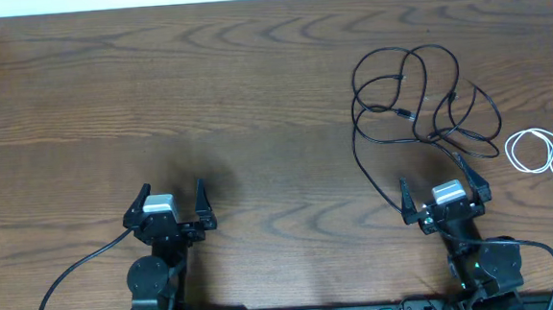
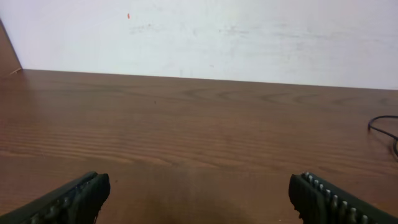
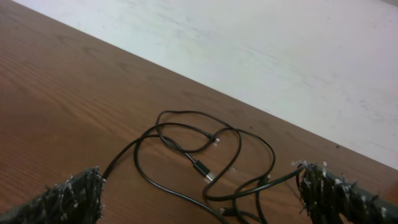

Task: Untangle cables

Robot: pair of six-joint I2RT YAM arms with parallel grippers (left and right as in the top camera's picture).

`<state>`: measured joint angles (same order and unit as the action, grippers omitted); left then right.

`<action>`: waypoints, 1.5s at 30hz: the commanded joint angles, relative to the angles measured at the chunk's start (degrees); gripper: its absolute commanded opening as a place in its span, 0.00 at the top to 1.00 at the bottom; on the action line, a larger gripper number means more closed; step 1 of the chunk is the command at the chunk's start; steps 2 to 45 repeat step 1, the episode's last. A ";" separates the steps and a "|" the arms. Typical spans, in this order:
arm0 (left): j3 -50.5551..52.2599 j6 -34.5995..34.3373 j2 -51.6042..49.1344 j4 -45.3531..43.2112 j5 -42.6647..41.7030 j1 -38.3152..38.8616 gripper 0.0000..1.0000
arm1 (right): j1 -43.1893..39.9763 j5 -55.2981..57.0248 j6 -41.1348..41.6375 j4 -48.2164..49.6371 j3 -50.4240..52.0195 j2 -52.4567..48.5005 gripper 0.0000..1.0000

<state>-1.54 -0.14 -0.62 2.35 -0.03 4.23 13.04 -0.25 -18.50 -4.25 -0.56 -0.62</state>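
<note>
We see the black cable [image 1: 406, 114] looped far right on the counter [image 1: 205, 82], the white cable [image 1: 543, 139] coiled separately just right of it.

From above, the white cable [image 1: 543, 150] touches the right edge of the picture, so you cannot tell if it goes on. The black cable [image 1: 417, 93] is thin, and crosses itself often, but you can still see plugs among its loops. In the left wrist view only a tiny piece of the black cable peeks in at the right edge, and the fingers [image 2: 74, 199] of the left gripper [image 2: 199, 194] are cut off at the bottom. In the right wrist view the black cable runs off the bottom edge and slips behind the fingers [image 3: 329, 193] of the right gripper [image 3: 199, 180], which are fuzzy and cut off too.
</note>
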 commanded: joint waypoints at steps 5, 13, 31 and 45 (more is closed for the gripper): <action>1.31 0.52 0.39 1.70 2.01 0.09 0.02 | -0.24 -0.13 -0.39 -0.07 0.26 0.35 0.01; 1.31 0.52 0.39 1.70 2.01 0.09 0.02 | -0.24 -0.13 -0.39 -0.07 0.26 0.35 0.01; 1.31 0.52 0.39 1.70 2.01 0.09 0.02 | -0.24 -0.13 -0.39 -0.07 0.26 0.35 0.01; 1.31 0.52 0.39 1.70 2.01 0.09 0.02 | -0.24 -0.13 -0.39 -0.07 0.26 0.35 0.01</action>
